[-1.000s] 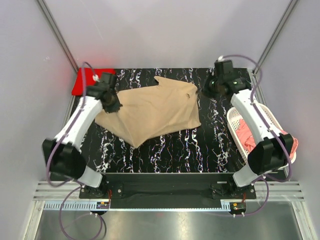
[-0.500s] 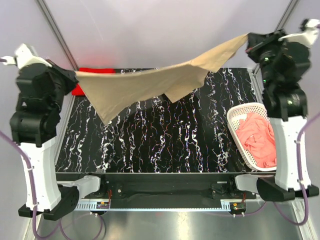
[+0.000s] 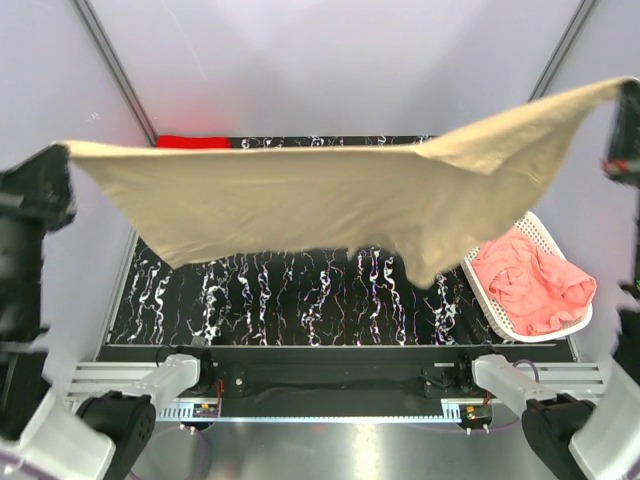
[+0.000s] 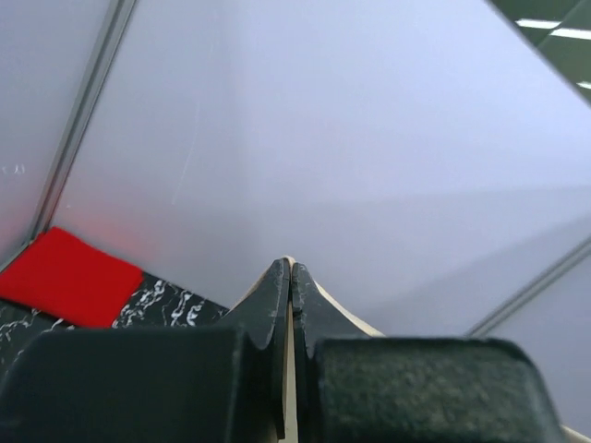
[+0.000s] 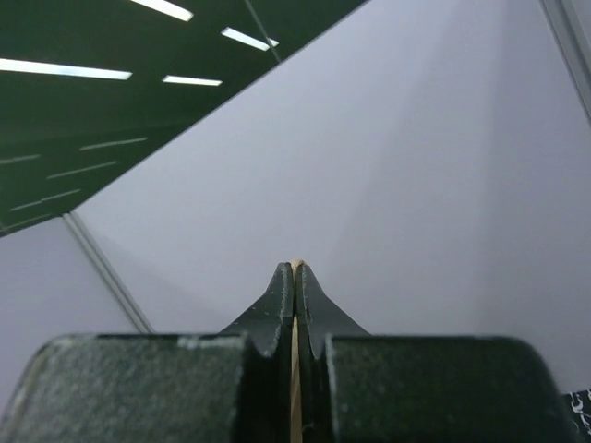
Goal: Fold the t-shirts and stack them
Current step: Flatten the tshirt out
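Observation:
The tan t-shirt [image 3: 330,205] hangs stretched wide, high above the black marbled table [image 3: 300,300], held at both upper corners. My left gripper [image 3: 62,160] is shut on its left corner; in the left wrist view [image 4: 291,269] a thin tan edge [image 4: 292,388] shows between the closed fingers. My right gripper [image 3: 622,95] is shut on its right corner; the right wrist view [image 5: 295,271] shows tan cloth [image 5: 295,388] pinched there. A folded red t-shirt [image 3: 192,142] lies at the table's back left, also in the left wrist view [image 4: 69,280]. A salmon-pink t-shirt [image 3: 530,280] lies crumpled in the basket.
A white lattice basket [image 3: 520,325] stands at the table's right edge. Grey enclosure walls and metal frame posts [image 3: 115,70] surround the table. The hanging shirt hides the back half of the table from the top camera.
Both arms have risen further and spread apart, lifting the tan t-shirt from the table and stretching it wide in the air. The basket now shows except for its back left corner.

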### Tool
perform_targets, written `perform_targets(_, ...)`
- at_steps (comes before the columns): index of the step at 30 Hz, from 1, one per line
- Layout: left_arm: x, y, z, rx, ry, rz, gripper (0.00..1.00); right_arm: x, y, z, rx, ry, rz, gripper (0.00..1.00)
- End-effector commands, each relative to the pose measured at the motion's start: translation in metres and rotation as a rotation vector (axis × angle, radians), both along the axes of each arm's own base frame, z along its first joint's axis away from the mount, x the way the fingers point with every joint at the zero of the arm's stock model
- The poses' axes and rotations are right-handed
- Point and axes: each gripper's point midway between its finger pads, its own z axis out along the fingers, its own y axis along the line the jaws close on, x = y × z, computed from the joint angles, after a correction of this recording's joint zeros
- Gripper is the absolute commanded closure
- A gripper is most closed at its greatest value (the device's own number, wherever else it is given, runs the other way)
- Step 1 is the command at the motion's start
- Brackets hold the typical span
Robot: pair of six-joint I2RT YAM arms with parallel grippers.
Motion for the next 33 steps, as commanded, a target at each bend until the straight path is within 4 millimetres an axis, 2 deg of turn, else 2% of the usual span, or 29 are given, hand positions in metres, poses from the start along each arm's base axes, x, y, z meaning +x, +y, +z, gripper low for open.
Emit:
perform_targets(1,-0.057,0.000,0.012,0.018,-0.102,-0.030,1.00,-0.069,-0.005,0.020,-0.016,-0.099,0.022,1.00)
perform_targets(2,-0.066,0.001,0.011,0.011,-0.109,-0.037,1.00,-0.090,-0.007,0.027,-0.002,-0.136,0.032,1.00)
perform_targets(4,-0.082,0.003,0.002,-0.013,-0.106,-0.044,1.00,-0.101,-0.005,0.024,-0.001,-0.127,0.059,1.00)
perform_targets(6,-0.084,0.006,-0.007,-0.038,-0.080,-0.052,1.00,-0.107,-0.003,0.023,0.012,-0.121,0.079,1.00)
perform_targets(8,-0.083,0.008,-0.014,-0.051,-0.059,-0.065,1.00,-0.089,0.003,0.009,0.017,-0.058,0.104,1.00)
perform_targets(9,-0.082,0.010,-0.016,-0.055,-0.054,-0.055,1.00,-0.088,0.004,0.007,0.017,-0.062,0.112,1.00)
perform_targets(10,-0.077,0.010,-0.020,-0.055,-0.039,-0.057,1.00,-0.081,0.006,0.002,0.021,-0.045,0.121,1.00)
perform_targets(11,-0.067,0.009,-0.029,-0.044,-0.003,-0.051,1.00,-0.060,0.011,-0.012,0.024,0.009,0.130,1.00)
perform_targets(13,-0.054,0.009,-0.041,-0.039,0.041,-0.038,1.00,-0.048,0.015,-0.019,0.031,0.020,0.144,1.00)
perform_targets(14,-0.050,0.009,-0.047,-0.035,0.058,-0.033,1.00,-0.022,0.020,-0.039,0.038,0.086,0.156,1.00)
perform_targets(15,-0.029,0.006,-0.065,-0.025,0.121,-0.021,1.00,-0.015,0.023,-0.040,0.041,0.074,0.165,1.00)
perform_targets(16,-0.020,0.006,-0.074,-0.023,0.144,-0.013,1.00,-0.004,0.025,-0.048,0.042,0.086,0.168,1.00)
perform_targets(17,-0.008,0.005,-0.087,-0.010,0.177,-0.002,1.00,0.027,0.031,-0.078,0.052,0.167,0.178,1.00)
perform_targets(18,-0.004,0.009,-0.090,-0.019,0.158,0.025,1.00,0.036,0.033,-0.079,0.057,0.142,0.181,1.00)
perform_targets(19,0.022,0.006,-0.125,0.003,0.252,0.044,1.00,0.050,0.036,-0.089,0.059,0.154,0.187,1.00)
perform_targets(20,0.033,0.010,-0.129,0.001,0.241,0.077,1.00,0.083,0.042,-0.125,0.066,0.236,0.196,1.00)
perform_targets(21,0.054,0.009,-0.166,0.019,0.323,0.099,1.00,0.096,0.046,-0.126,0.067,0.210,0.205,1.00)
perform_targets(22,0.065,0.010,-0.179,0.022,0.346,0.118,1.00,0.112,0.050,-0.139,0.058,0.229,0.210,1.00)
perform_targets(23,0.077,0.010,-0.182,0.021,0.328,0.133,1.00,0.146,0.056,-0.175,0.044,0.310,0.206,1.00)
perform_targets(24,0.089,0.012,-0.197,0.033,0.356,0.161,1.00,0.160,0.057,-0.179,0.047,0.289,0.203,1.00)
perform_targets(25,0.109,0.011,-0.229,0.058,0.432,0.182,1.00,0.176,0.060,-0.194,0.047,0.309,0.204,1.00)
perform_targets(26,0.120,0.013,-0.244,0.062,0.467,0.208,1.00,0.195,0.064,-0.222,0.052,0.349,0.208,1.00)
perform_targets(27,0.139,0.018,-0.269,0.079,0.526,0.262,1.00,0.224,0.071,-0.250,0.059,0.383,0.222,1.00)
perform_targets(28,0.148,0.019,-0.271,0.077,0.528,0.278,1.00,0.238,0.076,-0.259,0.054,0.391,0.234,1.00)
perform_targets(29,0.161,0.023,-0.290,0.075,0.557,0.306,1.00,0.268,0.083,-0.299,0.047,0.474,0.242,1.00)
perform_targets(30,0.172,0.025,-0.306,0.076,0.595,0.319,1.00,0.282,0.086,-0.308,0.042,0.479,0.245,1.00)
perform_targets(31,0.188,0.033,-0.331,0.075,0.664,0.352,1.00,0.294,0.092,-0.323,0.031,0.510,0.269,1.00)
perform_targets(32,0.201,0.032,-0.350,0.056,0.693,0.340,1.00,0.317,0.097,-0.350,0.014,0.565,0.269,1.00)
perform_targets(33,0.211,0.035,-0.364,0.053,0.726,0.338,1.00,0.329,0.100,-0.357,0.004,0.570,0.275,1.00)
